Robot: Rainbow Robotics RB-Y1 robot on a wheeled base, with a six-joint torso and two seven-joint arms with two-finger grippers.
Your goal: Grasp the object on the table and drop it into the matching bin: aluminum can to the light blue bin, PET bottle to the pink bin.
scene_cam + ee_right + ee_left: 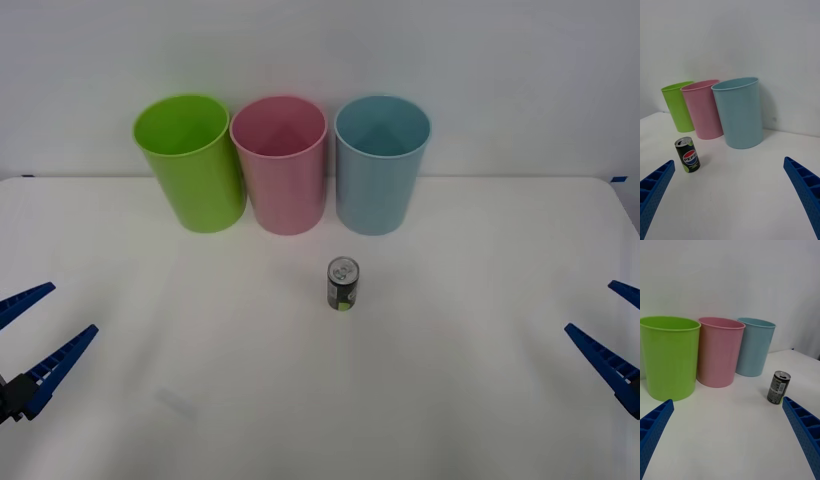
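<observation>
Right gripper (612,335) spread wide, empty, at table (480,400) right edge; left gripper (30,335) likewise at left edge. Can (342,284) upright mid-table, just before blue bin (380,165). You reach with right: slightly nearer.

Overhead front, low wrists, shared bins (280,160)

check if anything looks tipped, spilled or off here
Nothing stands out. The can stands upright on the table, apart from the three upright bins; both grippers, left and right, wait open at the sides.
</observation>
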